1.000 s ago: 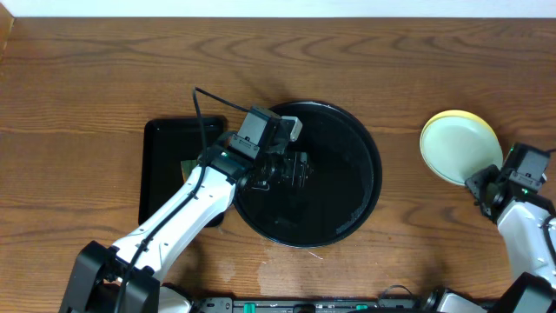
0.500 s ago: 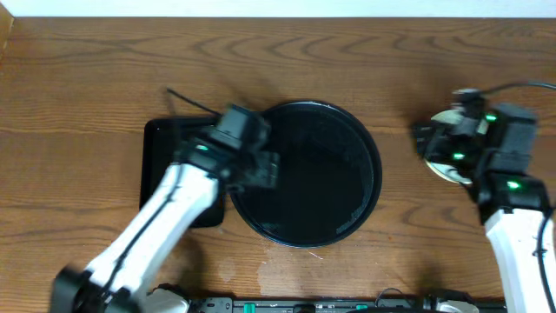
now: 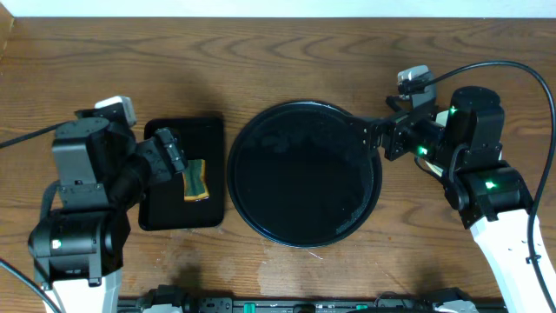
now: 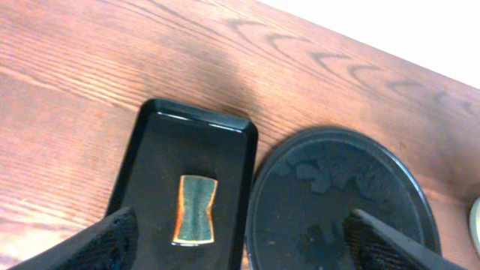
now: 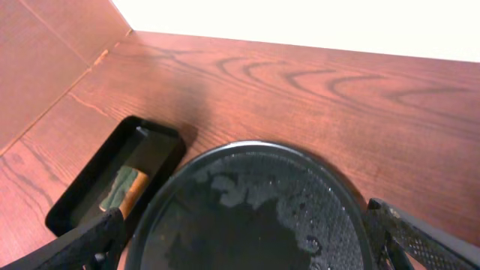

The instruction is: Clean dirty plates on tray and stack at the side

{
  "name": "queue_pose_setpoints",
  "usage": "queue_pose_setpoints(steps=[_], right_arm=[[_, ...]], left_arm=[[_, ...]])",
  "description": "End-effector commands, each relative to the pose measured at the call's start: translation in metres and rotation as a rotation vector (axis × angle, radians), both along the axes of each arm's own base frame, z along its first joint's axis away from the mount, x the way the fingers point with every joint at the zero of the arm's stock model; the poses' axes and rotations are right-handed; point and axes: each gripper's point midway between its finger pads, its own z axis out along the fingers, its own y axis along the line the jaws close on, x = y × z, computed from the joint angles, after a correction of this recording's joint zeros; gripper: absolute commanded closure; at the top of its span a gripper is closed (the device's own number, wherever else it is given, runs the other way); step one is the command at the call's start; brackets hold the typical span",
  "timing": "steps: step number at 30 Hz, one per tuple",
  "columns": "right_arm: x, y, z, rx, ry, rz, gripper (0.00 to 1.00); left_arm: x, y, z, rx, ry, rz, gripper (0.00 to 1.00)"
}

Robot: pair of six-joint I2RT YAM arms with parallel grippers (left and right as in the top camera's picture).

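Now left claw (image 3: 171, 153) withdrawn wide open, sponge (image 4: 195, 210) in rectangular tray (image 4: 161, 142)

Round tray (image 3: 304, 178): lies at centre of table (image 3: 87, 78). Rectangular tray (image 3: 165, 210): sits just left of it (rims close, contact unclear). Sponge (image 3: 196, 181): rests inside rectangular tray, toward its right wall.

A small rectangular black tray (image 4: 165, 142) lies flat on the brown wooden bench (image 3: 287, 61), left of centre. Inside it, toward its right side, rests a sponge (image 4: 195, 208), green on top with an orange-yellow edge, pinched at the waist. A white strip (image 3: 278, 7) borders the bench's far edge.
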Motion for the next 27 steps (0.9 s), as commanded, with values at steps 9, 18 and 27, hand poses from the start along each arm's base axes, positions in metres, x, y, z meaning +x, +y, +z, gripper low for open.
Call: queue_pose_setpoints(steps=[9,18,27], right_arm=[[-0.019,0.002,-0.018,-0.026,0.109,0.022,0.01],[-0.035,-0.001,-0.010,-0.093,0.031,0.087,0.01],[-0.096,-0.029,0.060,-0.263,-0.428,0.098,0.01]], left_arm=[[0.002,0.007,-0.005,0.020,0.021,0.011,0.09],[0.003,0.007,-0.007,0.020,0.028,0.012,0.08],[0.003,0.007,-0.007,0.020,0.028,0.012,0.08]])
